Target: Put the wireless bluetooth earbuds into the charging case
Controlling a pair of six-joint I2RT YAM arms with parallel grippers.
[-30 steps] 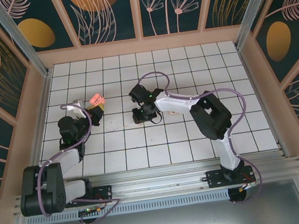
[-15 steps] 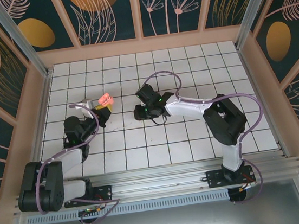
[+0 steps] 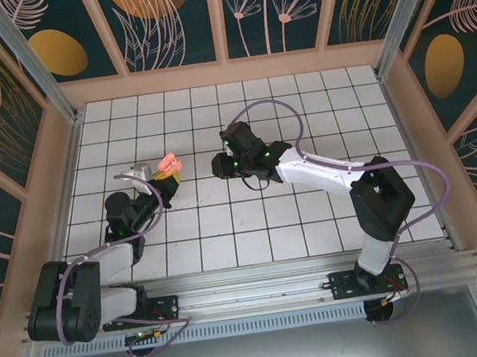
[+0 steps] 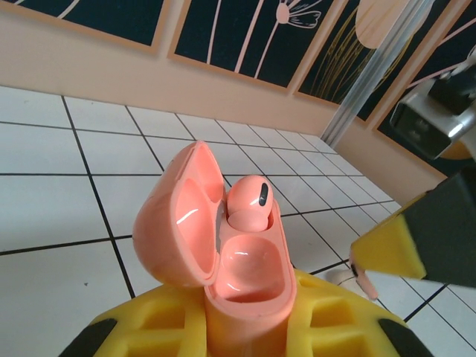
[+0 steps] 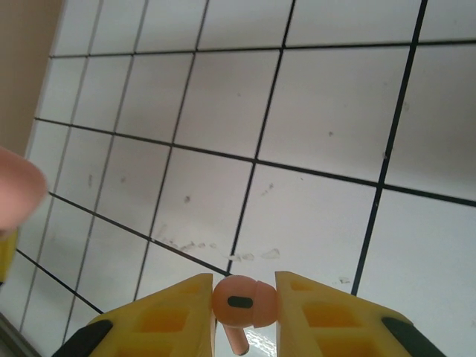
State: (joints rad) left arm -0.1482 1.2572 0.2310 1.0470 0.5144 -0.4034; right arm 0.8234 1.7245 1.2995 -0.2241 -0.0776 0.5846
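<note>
— Where's the pink earbud?
— Bottom centre, right wrist view — right gripper pinches its head. Tiny, light, slick; may twist.
— Case?
— The charging case, lower centre, left wrist view, lid open, clamped by left gripper.

Glossy plastic charging case, smooth plastic earbud
</note>
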